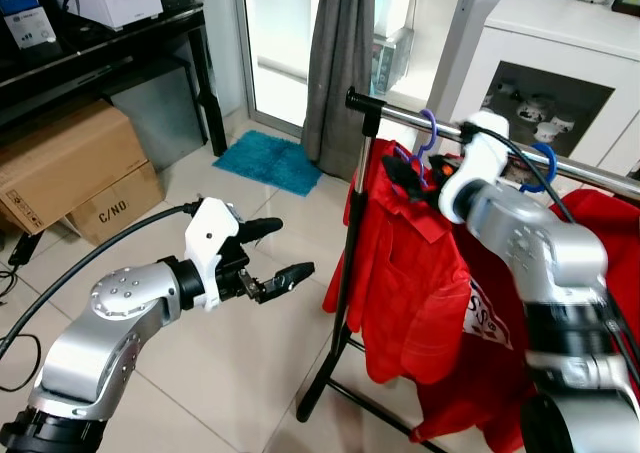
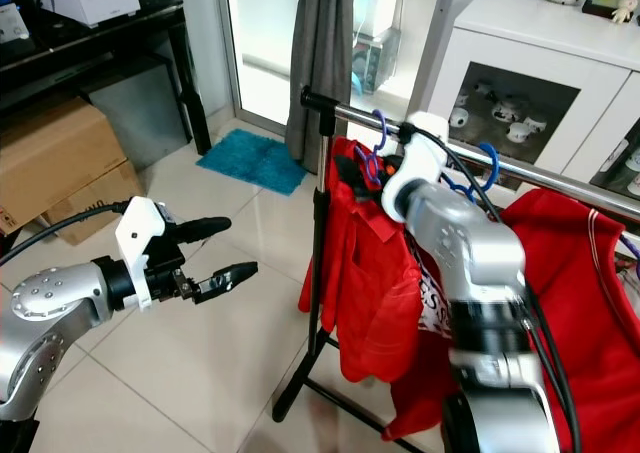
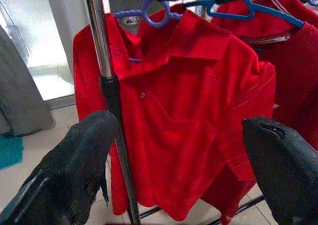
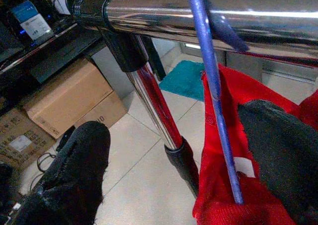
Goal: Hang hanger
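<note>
The purple hanger (image 1: pixel 428 133) with the red shirt (image 1: pixel 400 263) hung on the rail (image 1: pixel 520 151). The right gripper (image 1: pixel 412 181) stood released around the hanger's neck. The left gripper (image 1: pixel 282 254), released and empty, hovered left of the rack.

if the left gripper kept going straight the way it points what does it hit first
Probably the rack's upright pole, which stands just ahead of the open left gripper, near one finger. Slightly to the side, it would meet the red shirt behind instead; depth is unclear.
</note>
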